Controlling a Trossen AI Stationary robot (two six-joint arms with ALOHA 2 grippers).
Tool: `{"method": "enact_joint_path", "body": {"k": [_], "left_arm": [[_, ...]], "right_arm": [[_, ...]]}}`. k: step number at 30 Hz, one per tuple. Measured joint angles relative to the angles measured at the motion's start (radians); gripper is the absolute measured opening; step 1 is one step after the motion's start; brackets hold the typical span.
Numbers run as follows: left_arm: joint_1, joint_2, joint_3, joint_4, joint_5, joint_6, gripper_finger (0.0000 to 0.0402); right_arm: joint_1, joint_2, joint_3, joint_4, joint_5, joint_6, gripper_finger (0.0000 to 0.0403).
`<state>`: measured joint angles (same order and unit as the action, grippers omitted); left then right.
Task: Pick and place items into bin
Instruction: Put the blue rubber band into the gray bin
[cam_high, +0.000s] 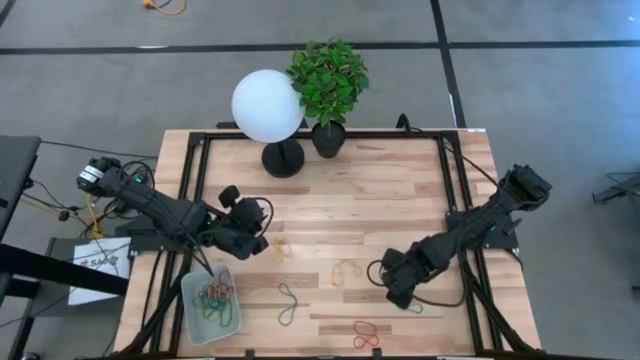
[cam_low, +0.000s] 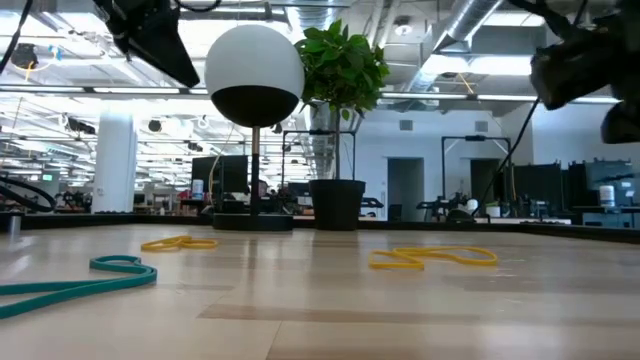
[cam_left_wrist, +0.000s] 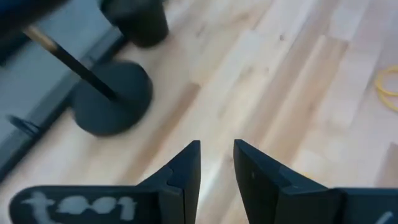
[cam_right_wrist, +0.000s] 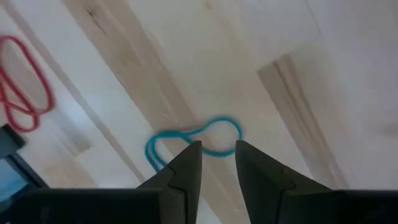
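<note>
Two hands hovering with narrow gaps, holding nothing: right hand (cam_right_wrist: 217, 155) over a teal band (cam_right_wrist: 193, 140), left hand (cam_left_wrist: 216, 158) over bare worktop (cam_high: 400, 200) near bin (cam_high: 192, 322) of bands.

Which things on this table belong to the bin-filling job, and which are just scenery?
Job:
bin, already holding bands
green band
red band
yellow band
teal band, below the right gripper

Scenery:
globe lamp
potted plant
</note>
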<state>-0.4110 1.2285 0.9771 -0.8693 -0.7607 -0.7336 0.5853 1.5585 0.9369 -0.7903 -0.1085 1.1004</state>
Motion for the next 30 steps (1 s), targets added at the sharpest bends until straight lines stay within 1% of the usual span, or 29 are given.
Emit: {"method": "enact_joint_path", "body": {"k": [1, 3, 8, 12, 15, 20, 25, 28, 30], "left_arm": [[0.006, 0.0, 0.0, 0.0, 0.024, -0.016, 0.0086], [0.01, 0.0, 0.0, 0.0, 0.038, -0.049, 0.0086], [0.007, 0.0, 0.0, -0.002, 0.02, -0.068, 0.0086], [0.007, 0.0, 0.0, -0.003, 0.02, -0.076, 0.0086], [0.007, 0.0, 0.0, -0.004, 0.02, -0.076, 0.0086], [0.007, 0.0, 0.0, -0.004, 0.018, -0.076, 0.0086], [0.007, 0.0, 0.0, -0.007, 0.015, -0.076, 0.0086], [0.007, 0.0, 0.0, -0.006, 0.015, -0.076, 0.0086], [0.007, 0.0, 0.0, -0.006, 0.015, -0.076, 0.0086]], "right_arm": [[0.011, 0.0, -0.001, -0.005, 0.002, 0.013, 0.0092], [0.029, 0.0, -0.002, -0.012, 0.005, 0.029, 0.0092], [0.052, 0.002, -0.036, -0.004, 0.028, 0.073, 0.0092], [0.054, 0.036, -0.063, -0.017, 0.037, 0.104, 0.0092], [0.054, 0.076, -0.071, 0.057, 0.028, 0.093, 0.0092], [0.053, 0.128, -0.067, 0.058, -0.021, 0.07, 0.0092], [0.053, 0.152, -0.066, 0.052, -0.014, 0.045, 0.0092], [0.052, 0.153, -0.066, 0.052, -0.001, 0.03, 0.0077], [0.044, 0.153, -0.066, 0.055, -0.006, 0.0, 0.0051]]}}
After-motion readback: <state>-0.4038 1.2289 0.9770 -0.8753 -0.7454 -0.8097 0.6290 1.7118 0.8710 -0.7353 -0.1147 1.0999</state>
